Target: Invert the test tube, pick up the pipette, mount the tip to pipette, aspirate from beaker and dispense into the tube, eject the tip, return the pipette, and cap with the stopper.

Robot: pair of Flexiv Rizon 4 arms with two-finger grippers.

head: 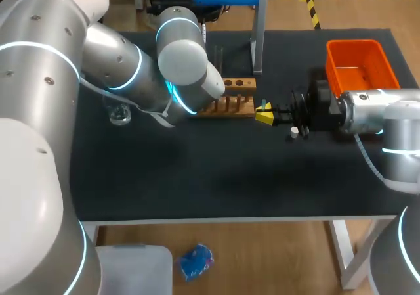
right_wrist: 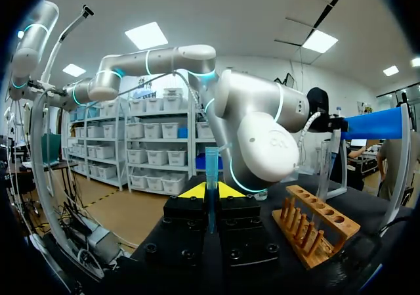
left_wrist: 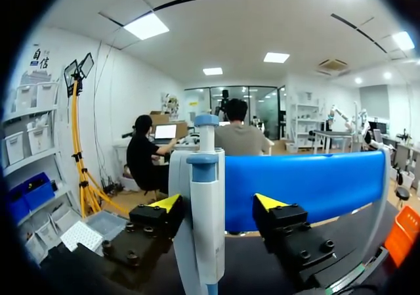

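The white-and-blue plastic pipette [left_wrist: 205, 203] stands upright against the blue bar of its stand [left_wrist: 315, 183]. It looks light, rigid and smooth-sided, so I judge the broad white body under the blue collar the best place to grip, taken squarely so it cannot twist. My left hand [left_wrist: 218, 206] is wide open around it, one finger close beside the body and the other apart. My right hand [right_wrist: 210, 191] is closed on the slim blue pipette tip [right_wrist: 211, 167], upright, near the wooden peg rack [right_wrist: 316, 232] on the dark surface [head: 216, 177].
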